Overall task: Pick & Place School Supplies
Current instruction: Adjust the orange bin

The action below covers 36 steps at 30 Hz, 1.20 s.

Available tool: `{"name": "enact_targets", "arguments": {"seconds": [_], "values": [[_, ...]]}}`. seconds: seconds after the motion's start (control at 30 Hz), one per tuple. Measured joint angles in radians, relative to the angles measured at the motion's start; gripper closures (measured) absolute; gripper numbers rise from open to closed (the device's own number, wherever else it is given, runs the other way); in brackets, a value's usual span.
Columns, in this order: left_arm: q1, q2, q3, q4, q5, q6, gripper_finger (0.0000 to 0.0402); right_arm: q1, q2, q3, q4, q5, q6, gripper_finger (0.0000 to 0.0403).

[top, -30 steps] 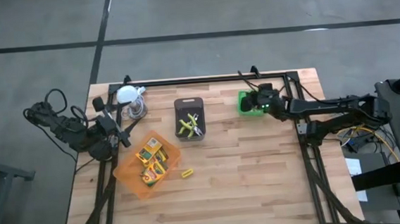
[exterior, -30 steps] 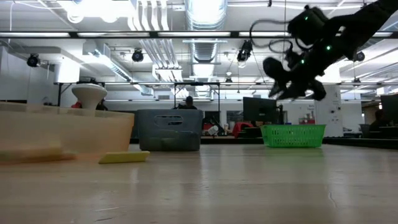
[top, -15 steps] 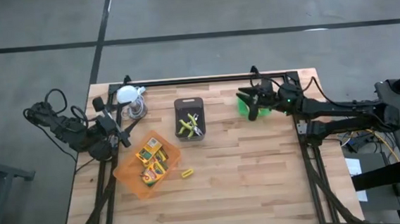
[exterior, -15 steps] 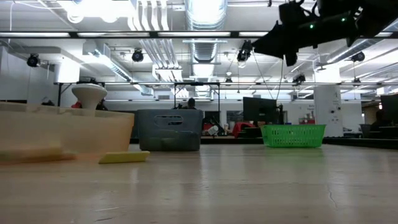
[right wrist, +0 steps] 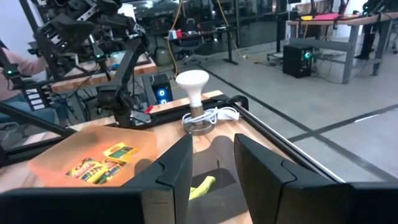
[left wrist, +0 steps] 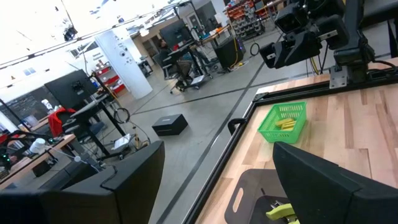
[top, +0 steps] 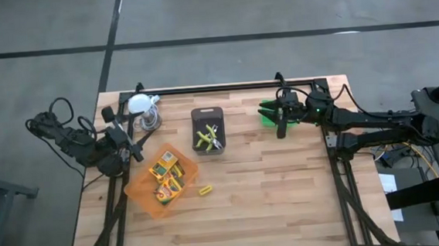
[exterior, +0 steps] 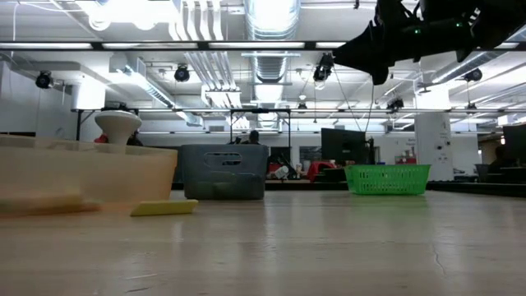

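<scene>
**Supplies sorted in trays, one yellow stick loose**

Crayon boxes (top: 167, 178) lie in the orange tray (top: 142, 197), near the left front part of the tabletop (top: 271, 197); they are yellow-green with dark print; from the right wrist view you can see two of them lying flat inside it. One short yellow stick (top: 205, 190) lies on the bare wood, just beside the orange tray and apart from it; the low view shows it flat on the tabletop. Lime-handled pliers (top: 208, 138) sit in the black tray (top: 206, 113), which stands behind the orange one, near the middle of the back. The green tray (left wrist: 298, 128) stands at the right back; the left wrist view shows yellow pieces (left wrist: 285, 124) inside it.

The right gripper (top: 279, 117) hangs in the air above the green tray, well off the wood; its fingers (right wrist: 264, 168) are apart with nothing between them. The left gripper (top: 130, 147) waits at the left edge, close to the orange tray; its fingers (left wrist: 323, 177) are apart too and hold nothing. A white-topped metal object (top: 142, 105) stands at the back left corner.
</scene>
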Motion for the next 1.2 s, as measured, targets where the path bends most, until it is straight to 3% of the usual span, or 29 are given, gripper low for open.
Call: {"name": "enact_targets", "arguments": {"seconds": [0.53,0.7,0.87,0.97,1.2], "values": [[0.0,0.0,0.0,0.0,0.0,0.005,0.0096,0.0,0.001,0.0,-0.006,0.001,0.0,0.028],[0.0,0.0,0.0,0.0,0.0,0.196,0.0096,0.0,0.001,0.0,-0.006,0.002,0.0,0.0287],[0.0,0.0,0.0,0.0,0.001,0.197,0.0096,0.0,0.001,0.0,-0.006,0.003,0.0,0.0293],[0.0,0.0,0.0,0.0,0.017,0.135,0.0096,0.0,0.001,0.0,-0.005,0.003,0.0,0.0296],[0.0,0.0,0.0,0.005,0.149,-0.197,0.0096,0.0,0.001,0.0,-0.005,0.003,0.0,0.0297]]}}
